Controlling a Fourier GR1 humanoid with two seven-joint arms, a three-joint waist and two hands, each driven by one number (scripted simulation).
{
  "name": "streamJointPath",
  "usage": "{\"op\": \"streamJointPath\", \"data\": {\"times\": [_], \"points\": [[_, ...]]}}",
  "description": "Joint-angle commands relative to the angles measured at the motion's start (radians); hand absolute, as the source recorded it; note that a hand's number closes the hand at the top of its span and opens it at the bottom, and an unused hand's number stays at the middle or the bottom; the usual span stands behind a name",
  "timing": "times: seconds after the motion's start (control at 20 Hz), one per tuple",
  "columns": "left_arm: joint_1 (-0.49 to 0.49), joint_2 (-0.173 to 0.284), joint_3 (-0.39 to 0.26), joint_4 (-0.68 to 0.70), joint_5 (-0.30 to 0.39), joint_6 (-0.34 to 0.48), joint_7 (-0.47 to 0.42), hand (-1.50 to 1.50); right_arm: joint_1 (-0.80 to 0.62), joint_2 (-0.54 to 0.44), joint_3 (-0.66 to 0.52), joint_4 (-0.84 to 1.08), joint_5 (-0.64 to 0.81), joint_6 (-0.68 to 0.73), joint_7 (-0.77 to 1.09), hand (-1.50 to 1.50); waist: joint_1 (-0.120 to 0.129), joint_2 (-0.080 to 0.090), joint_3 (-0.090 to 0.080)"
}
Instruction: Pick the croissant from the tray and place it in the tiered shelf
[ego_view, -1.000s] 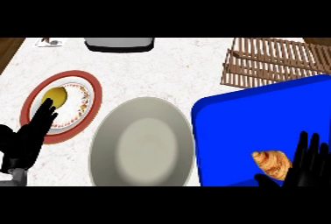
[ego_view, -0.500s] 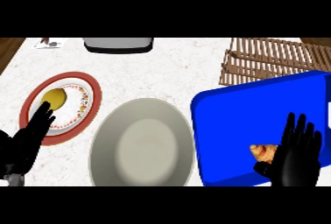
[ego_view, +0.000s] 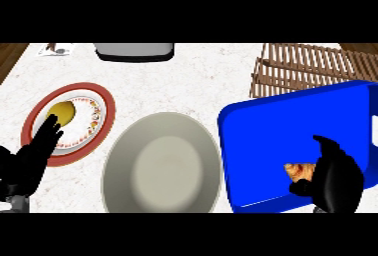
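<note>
Right hand has slid over the croissant on the blue tray, fingers curling round it; lifting and the wooden shelf beyond remain.

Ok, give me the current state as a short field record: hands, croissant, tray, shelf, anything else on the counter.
right hand: over the near right part of the tray, fingers curled round the croissant
croissant: on the tray, mostly hidden by the right hand
tray: blue, right side of the counter
shelf: wooden slats, behind the tray, nothing on it
left hand: open, at the lower left, fingers over the plate's edge
plate: red rim, yellow item on it
bowl: large, grey, centre
</note>
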Motion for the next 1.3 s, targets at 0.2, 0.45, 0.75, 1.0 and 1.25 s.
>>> {"op": "streamJointPath", "data": {"times": [0.2, 0.45, 0.75, 1.0, 1.25], "points": [[-0.037, 0.01, 0.044, 0.069, 0.007, -0.049, -0.02, 0.0, 0.007, -0.022, 0.007, 0.121, 0.107, -0.117, 0.0, 1.5, -0.001, 0.017, 0.014], [0.001, -0.002, 0.049, 0.015, -0.004, -0.051, 0.0, 0.0, 0.01, -0.036, 0.02, 0.043, 0.172, -0.133, 0.023, 1.5, 0.001, 0.015, 0.014], [-0.043, -0.021, 0.008, 0.031, -0.022, -0.046, -0.01, 0.0, -0.079, -0.108, 0.171, 0.041, -0.237, 0.352, -0.35, 1.5, 0.046, 0.031, 0.013], [-0.041, -0.016, 0.024, 0.001, -0.034, -0.004, 0.051, 0.0, -0.182, -0.201, 0.046, -0.138, -0.467, 0.643, -0.456, 1.5, 0.004, 0.013, 0.014], [-0.053, -0.009, 0.057, 0.05, -0.015, -0.04, 0.024, 0.0, -0.28, -0.262, -0.171, -0.285, -0.675, 0.851, -0.425, 1.5, -0.01, 0.013, 0.014]]}}
